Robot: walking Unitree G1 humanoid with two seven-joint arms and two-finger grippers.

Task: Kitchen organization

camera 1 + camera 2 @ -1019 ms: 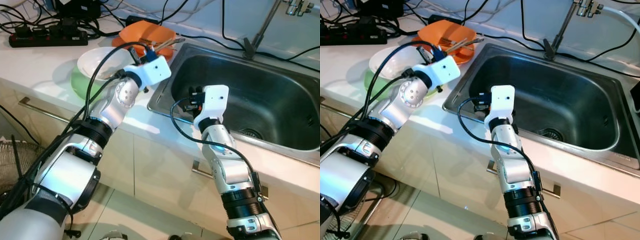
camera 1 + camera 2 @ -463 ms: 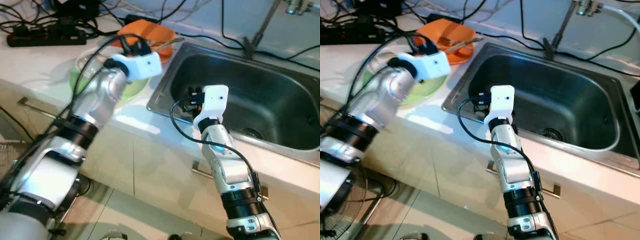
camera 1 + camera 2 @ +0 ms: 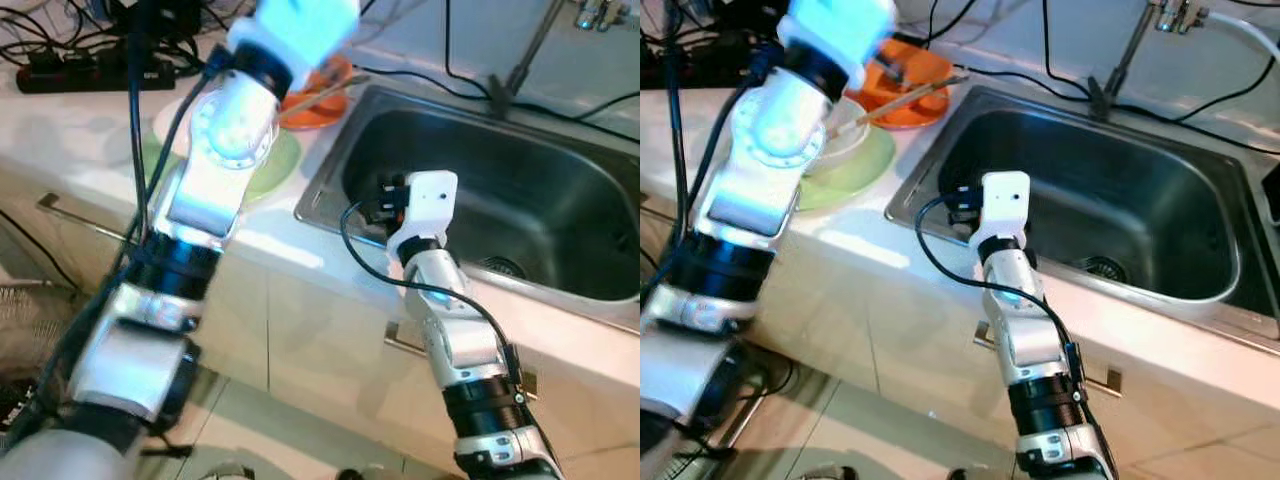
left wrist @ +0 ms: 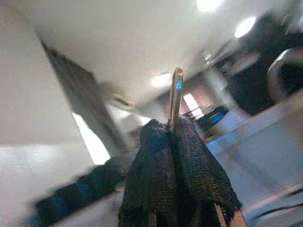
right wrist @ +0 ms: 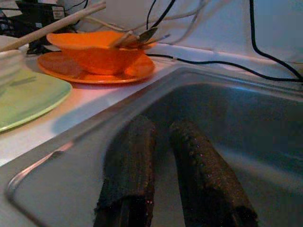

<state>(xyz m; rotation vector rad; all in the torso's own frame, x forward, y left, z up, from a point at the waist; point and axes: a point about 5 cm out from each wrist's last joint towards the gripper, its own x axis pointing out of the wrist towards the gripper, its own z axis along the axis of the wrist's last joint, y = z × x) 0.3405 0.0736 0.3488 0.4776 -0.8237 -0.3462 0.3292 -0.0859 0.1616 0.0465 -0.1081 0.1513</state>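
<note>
My left gripper (image 4: 173, 126) is raised high above the counter's back left. Its fingers are shut on a thin chopstick (image 4: 176, 92). Another stick slants over the white bowl (image 3: 840, 142) and the orange bowl (image 3: 918, 68), which holds a few utensils and sits on an orange plate (image 5: 71, 71). The white bowl rests on a green plate (image 3: 855, 165). My right gripper (image 5: 161, 142) hangs inside the steel sink (image 3: 560, 190) near its left wall, open, with nothing between its fingers.
A tap (image 3: 528, 50) rises behind the sink. A black power strip (image 3: 80, 76) and several cables lie along the back of the white counter (image 3: 70, 140). Cabinet fronts with bar handles (image 3: 80, 218) stand below the counter edge.
My left arm has swung up from the bowls, carrying the chopstick, and its wrist now sits near the top of the head views. The right arm has not moved.
</note>
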